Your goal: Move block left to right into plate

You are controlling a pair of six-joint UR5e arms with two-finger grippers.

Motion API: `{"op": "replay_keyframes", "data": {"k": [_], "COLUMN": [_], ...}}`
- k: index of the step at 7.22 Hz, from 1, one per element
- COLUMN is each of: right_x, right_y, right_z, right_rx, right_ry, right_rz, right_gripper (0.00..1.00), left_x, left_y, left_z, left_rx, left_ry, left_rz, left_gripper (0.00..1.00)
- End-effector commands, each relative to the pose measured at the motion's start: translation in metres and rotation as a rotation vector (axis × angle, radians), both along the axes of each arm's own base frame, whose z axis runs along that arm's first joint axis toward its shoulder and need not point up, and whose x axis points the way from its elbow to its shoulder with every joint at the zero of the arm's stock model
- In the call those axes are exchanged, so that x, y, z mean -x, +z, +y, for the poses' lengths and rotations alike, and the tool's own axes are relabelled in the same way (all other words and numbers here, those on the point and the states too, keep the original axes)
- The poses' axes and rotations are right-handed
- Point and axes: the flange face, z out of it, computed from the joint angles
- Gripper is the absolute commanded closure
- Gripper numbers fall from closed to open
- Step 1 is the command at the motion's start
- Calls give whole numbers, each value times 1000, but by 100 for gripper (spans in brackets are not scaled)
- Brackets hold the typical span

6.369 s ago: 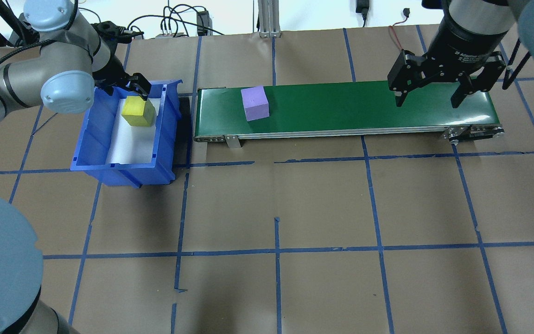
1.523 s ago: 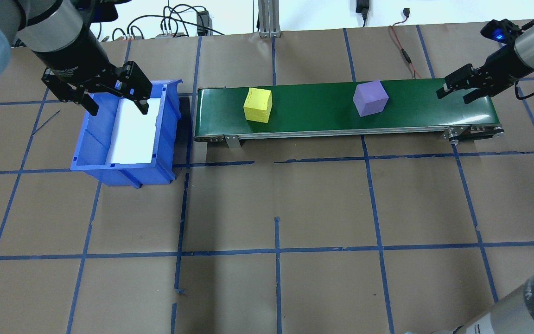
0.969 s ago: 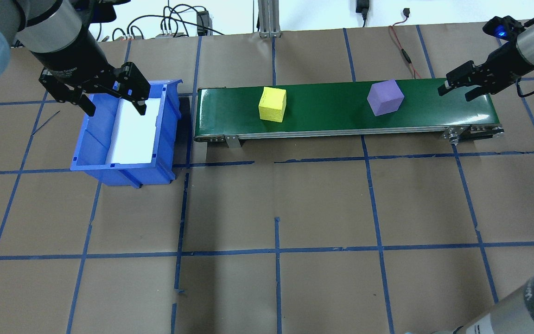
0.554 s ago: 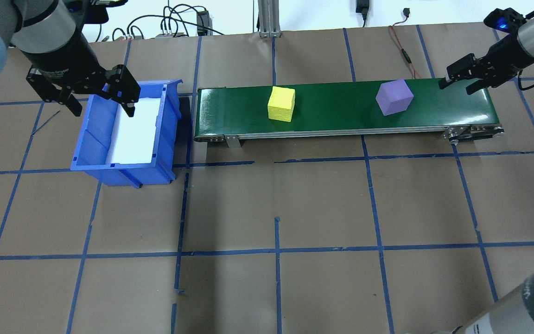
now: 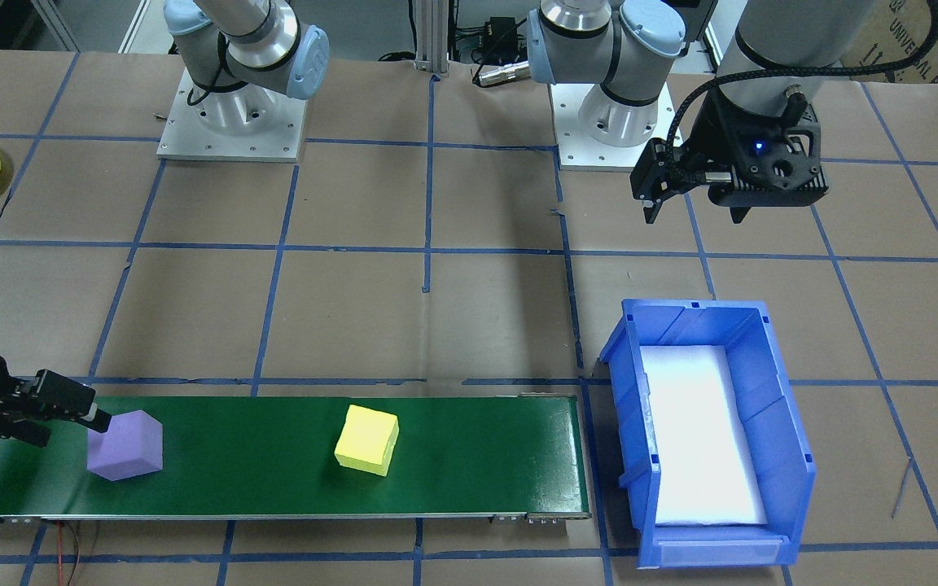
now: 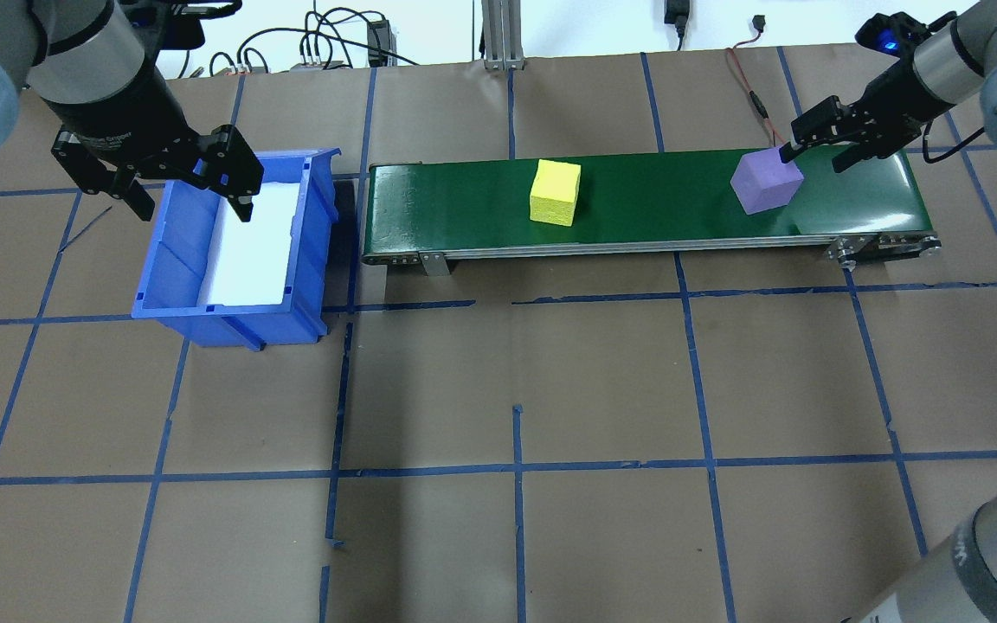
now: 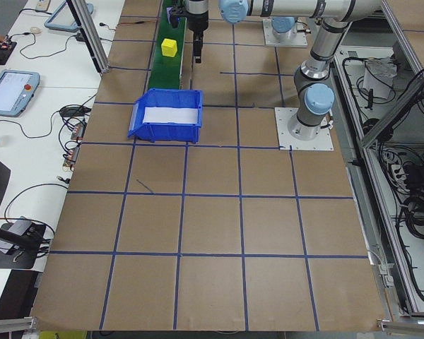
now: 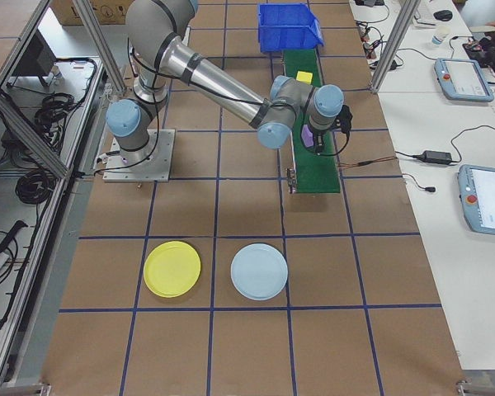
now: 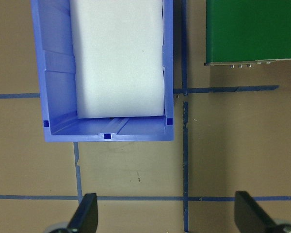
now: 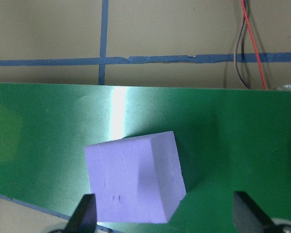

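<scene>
Right gripper, jaws spread, met purple block near belt's right end for pickup; left gripper hung open over bin.

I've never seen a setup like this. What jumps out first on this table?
A long green belt carries two foam cubes: a yellow cube near its middle and a purple cube near its right end, where the right tool reaches in, open, one finger at the cube. At the belt's other end stands a blue bin with the left tool open above it.
</scene>
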Motion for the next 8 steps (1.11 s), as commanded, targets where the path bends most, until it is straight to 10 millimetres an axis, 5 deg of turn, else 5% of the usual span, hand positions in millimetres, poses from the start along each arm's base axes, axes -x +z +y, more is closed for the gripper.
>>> {"op": "replay_keyframes", "data": {"k": [1,5,7,8], "right_x": [-2,1,9,11], "right_y": [-7,-33,-40,-39], "right_z": [-4,3,6,7], "right_rx": [10,-39,-74,-83], "right_ry": [6,39,58,56], "right_rz": [4,43,117,142], "right_gripper": [0,3,15,34], "left_x": [-1,-1,-1,-1], "left_y": [0,0,-1,-1], "left_z": [0,0,0,0], "left_rx": [1,1,-1,-1], "left_ry": [1,1,1,1], "left_rz": [0,0,0,1], "left_gripper": [0,0,0,0]}}
